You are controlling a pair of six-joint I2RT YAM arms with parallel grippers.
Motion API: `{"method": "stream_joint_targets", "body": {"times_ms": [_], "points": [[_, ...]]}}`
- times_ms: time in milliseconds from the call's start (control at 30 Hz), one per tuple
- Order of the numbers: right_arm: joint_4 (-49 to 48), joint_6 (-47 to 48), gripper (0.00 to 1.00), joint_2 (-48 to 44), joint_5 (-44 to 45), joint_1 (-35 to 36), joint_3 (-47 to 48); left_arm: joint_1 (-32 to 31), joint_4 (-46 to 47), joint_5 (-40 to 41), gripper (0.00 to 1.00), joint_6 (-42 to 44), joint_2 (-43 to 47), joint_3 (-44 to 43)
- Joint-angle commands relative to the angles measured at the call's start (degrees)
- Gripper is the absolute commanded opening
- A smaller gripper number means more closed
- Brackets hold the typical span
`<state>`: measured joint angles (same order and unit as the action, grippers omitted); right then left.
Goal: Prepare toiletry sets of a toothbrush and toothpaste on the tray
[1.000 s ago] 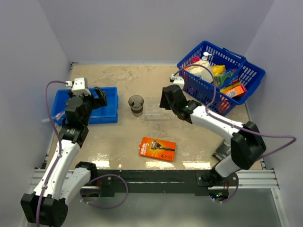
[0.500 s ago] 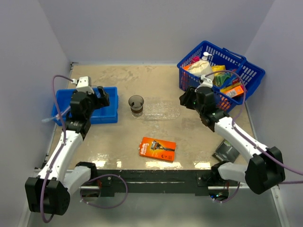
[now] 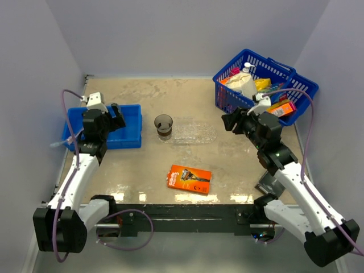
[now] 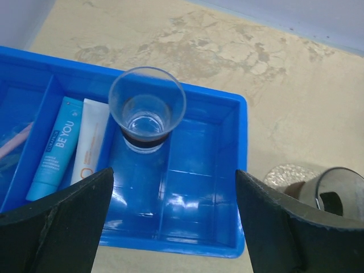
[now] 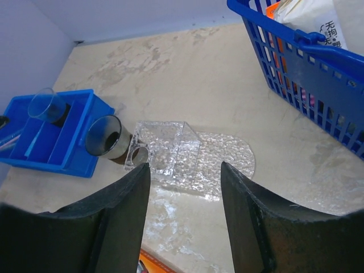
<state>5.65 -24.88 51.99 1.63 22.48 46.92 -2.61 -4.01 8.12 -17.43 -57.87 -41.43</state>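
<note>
My left end effector (image 4: pixel 173 193), released and empty, hovers over the bin (image 4: pixel 199 142); the toothpaste (image 4: pixel 54 151) lies to its left, long axis pointing away.

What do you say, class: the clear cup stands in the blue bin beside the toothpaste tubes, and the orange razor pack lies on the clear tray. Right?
One slip: the orange razor pack lies on the table, apart from the clear tray, as the top external view shows. The clear cup does stand in the blue bin beside the toothpaste tubes.
</note>
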Motion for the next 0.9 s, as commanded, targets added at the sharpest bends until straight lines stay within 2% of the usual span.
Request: {"method": "stream_joint_targets", "body": {"times_ms": [0, 167, 367, 433, 500, 600, 867], "points": [[5.0, 5.9, 0.56, -4.7, -1.5, -0.1, 2.9, 4.4, 0.3, -1.8, 0.90, -1.7, -4.4, -4.4], [8.4, 7.8, 0.56, -6.5, -0.9, -0.1, 4.3, 7.8, -1.9, -5.7, 0.88, -0.3, -12.1, -9.4], [8.1, 8.3, 0.56, -6.7, -1.5, -0.1, 2.5, 11.5, -5.0, -5.5, 0.80, 2.1, -18.2, -16.0], [8.1, 8.3, 0.56, -6.8, -1.5, -0.1, 2.0, 12.8, -4.9, -5.5, 0.74, 2.2, -19.3, -17.4], [8.1, 8.3, 0.56, -6.9, -1.5, -0.1, 1.9, 13.1, -5.4, -5.1, 0.66, 3.3, -21.2, -18.5], [8.0, 8.1, 0.56, -7.2, -1.5, -0.1, 1.3, 13.1, -7.5, -5.2, 0.61, 4.6, -24.7, -21.2], [7.8, 7.1, 0.56, -7.3, -2.7, 0.0, 0.2, 13.1, -7.0, -7.9, 0.54, 6.1, -30.2, -21.1]]}}
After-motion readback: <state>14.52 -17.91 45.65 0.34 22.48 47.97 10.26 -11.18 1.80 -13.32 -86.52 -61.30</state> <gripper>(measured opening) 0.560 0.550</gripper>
